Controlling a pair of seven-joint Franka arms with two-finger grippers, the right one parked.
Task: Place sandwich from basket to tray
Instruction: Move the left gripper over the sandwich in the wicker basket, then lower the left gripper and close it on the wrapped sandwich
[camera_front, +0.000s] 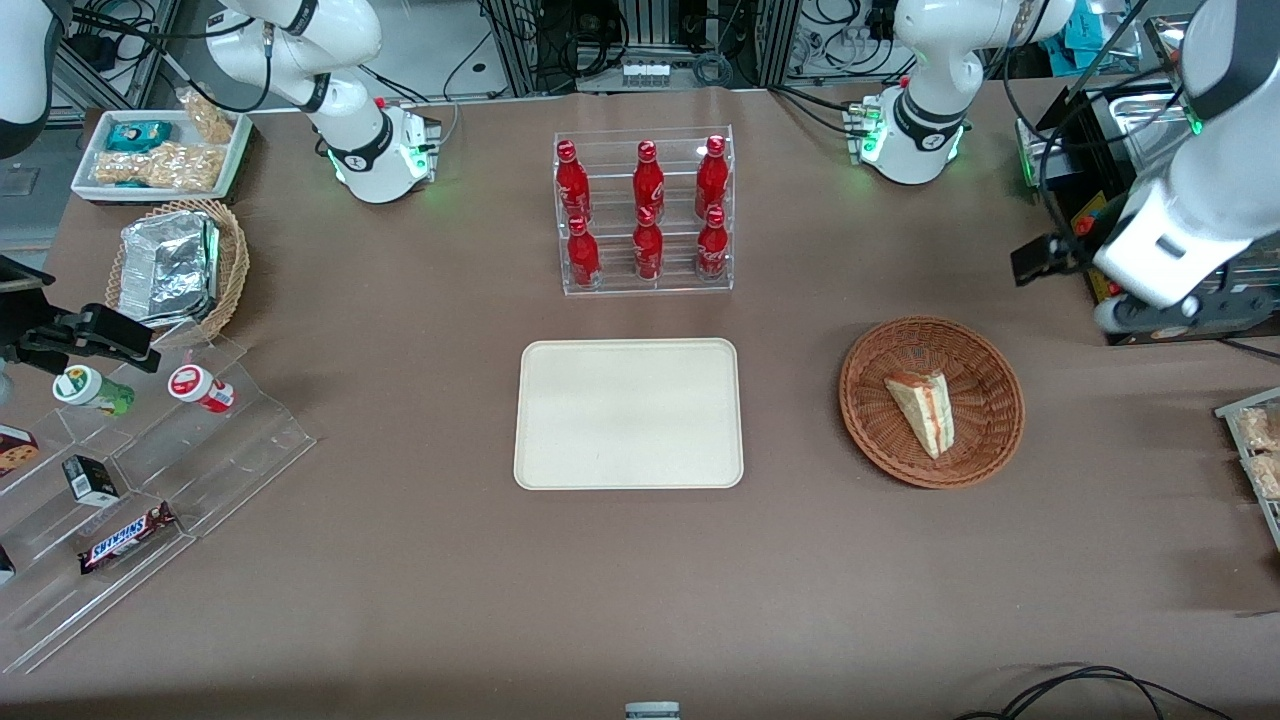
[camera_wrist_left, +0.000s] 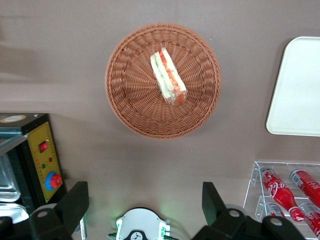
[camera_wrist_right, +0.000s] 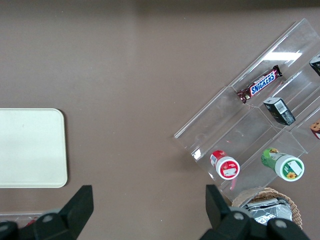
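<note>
The left arm's tool (camera_wrist_left: 145, 210), fingers spread wide and empty above the tabletop, could crush or tip the layered triangular white-bread sandwich (camera_front: 924, 410) lying in the round reddish-brown wicker basket (camera_front: 985, 365) if it closes off-centre.

A robotics lab: cable-strewn equipment racks (camera_front: 640, 40) edge a brown table (camera_front: 400, 560) of staged snack displays (camera_front: 130, 480).
</note>
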